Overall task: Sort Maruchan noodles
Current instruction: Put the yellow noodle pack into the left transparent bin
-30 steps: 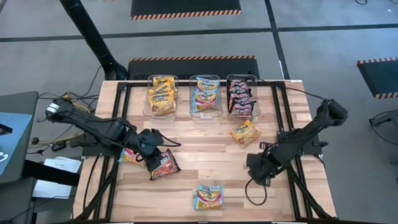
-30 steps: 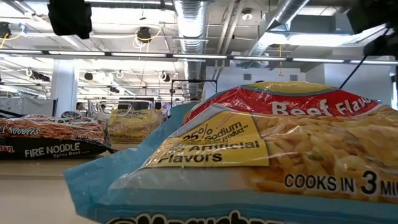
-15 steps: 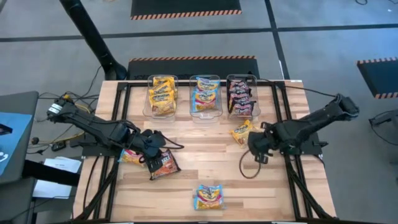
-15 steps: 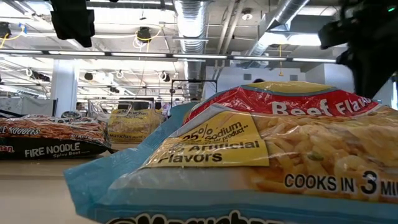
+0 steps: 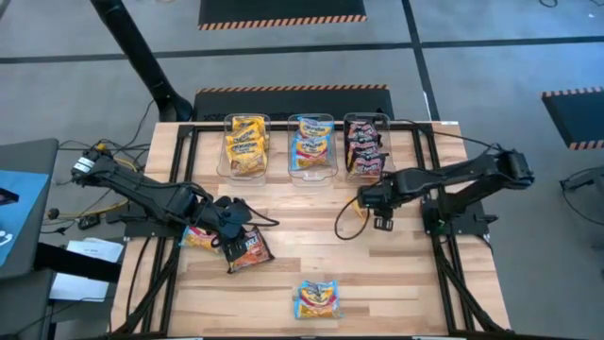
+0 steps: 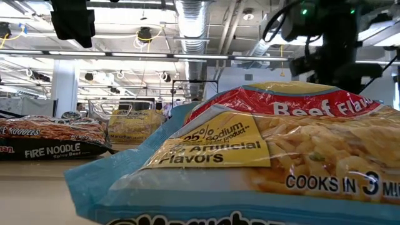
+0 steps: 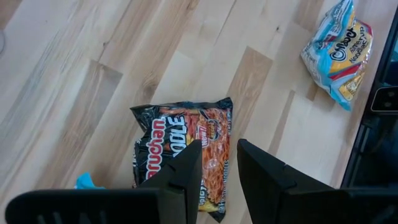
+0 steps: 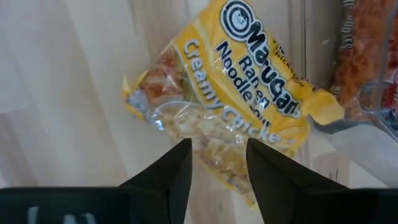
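Note:
My left gripper (image 7: 217, 171) is open and hovers over the lower part of a black-red noodle packet (image 7: 180, 149) that lies flat on the table (image 5: 302, 241). In the high view it sits left of centre (image 5: 233, 227). My right gripper (image 8: 217, 162) is open above a yellow Creamy Chicken packet (image 8: 236, 112), which lies flat just in front of the black-red bin (image 5: 366, 144). In the high view this gripper (image 5: 371, 203) covers most of that packet. A light blue packet (image 5: 318, 297) lies near the table's near edge. Another light blue packet (image 5: 196, 236) lies partly under my left arm.
Three clear bins stand in a row at the far side: yellow packets (image 5: 246, 144), blue packets (image 5: 311, 144), black-red packets on the right. A black frame (image 5: 425, 189) borders the table. The low view is filled by the blue packet (image 6: 250, 162). A cable loop (image 5: 347, 222) hangs beside my right gripper.
My right arm has swung from the table's near right toward the far edge and the left, turning as it went. It now hangs over the yellow packet in front of the bins. No packet has moved.

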